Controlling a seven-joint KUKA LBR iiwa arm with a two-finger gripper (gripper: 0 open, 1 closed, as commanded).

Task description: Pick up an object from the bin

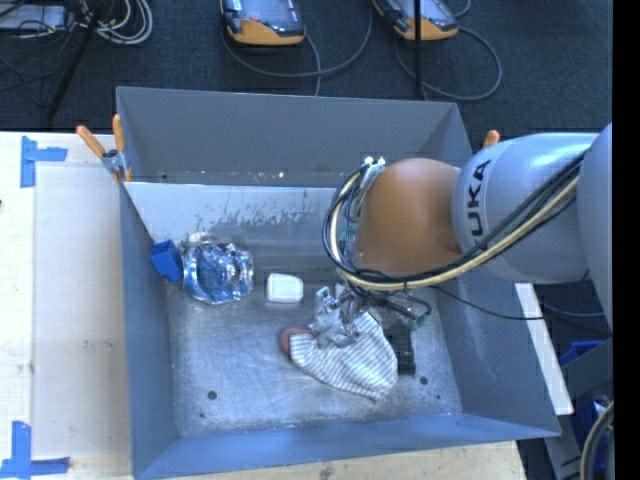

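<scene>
Bin (220,368): grey metal floor.
Cloth (358,366): checked, near middle.
My fingers (335,318): at its far edge; spread or pinching, I cannot tell.

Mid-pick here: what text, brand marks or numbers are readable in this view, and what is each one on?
"UKA": black letters running along the robot arm's grey link; the start of the word is hidden by the link's curve.
Screens of the two orange-and-black handheld units beyond the bin: too small to read.
Striped cloth, white block, crumpled clear wrapper: no readable text.
</scene>
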